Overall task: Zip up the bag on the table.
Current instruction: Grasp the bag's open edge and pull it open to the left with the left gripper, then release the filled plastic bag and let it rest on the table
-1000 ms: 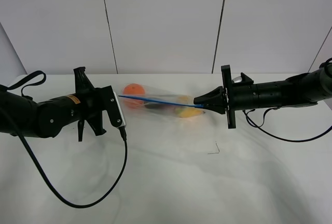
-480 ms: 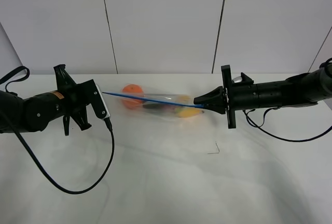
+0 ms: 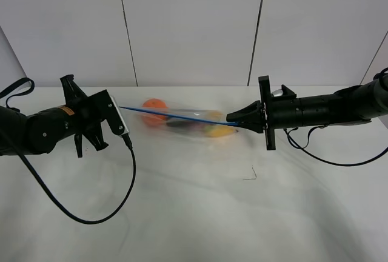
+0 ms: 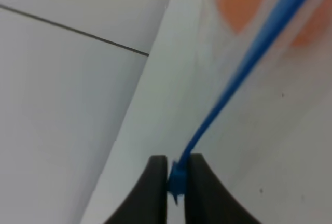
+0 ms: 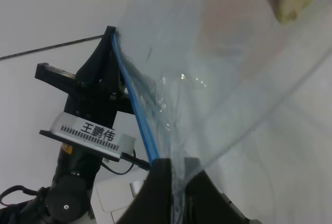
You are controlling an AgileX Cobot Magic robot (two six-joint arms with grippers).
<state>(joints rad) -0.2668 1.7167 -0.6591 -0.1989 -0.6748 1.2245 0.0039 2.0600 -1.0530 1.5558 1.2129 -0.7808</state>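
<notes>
The clear bag [image 3: 185,122] hangs stretched between my two grippers just above the white table [image 3: 194,213]. Its blue zipper strip [image 3: 176,115] runs taut along the top. An orange [image 3: 155,105], a dark eggplant [image 3: 180,124] and a yellow pear [image 3: 219,131] show through it. My left gripper [image 3: 120,109] is shut on the strip's left end; the wrist view shows its gripper [image 4: 175,175] pinching the blue strip [image 4: 244,68]. My right gripper [image 3: 233,119] is shut on the bag's right end, also seen in its wrist view [image 5: 174,169], with the strip [image 5: 136,112] leading to the left arm.
A small dark wire scrap [image 3: 250,176] lies on the table in front of the bag. The left arm's cable [image 3: 91,221] loops over the table at front left. The right arm's cable [image 3: 315,156] trails at right. A panelled wall stands behind.
My left gripper has slid left along the blue strip, away from the bag's fruit, mostly in the first half second. The right gripper and bag have stayed put.
</notes>
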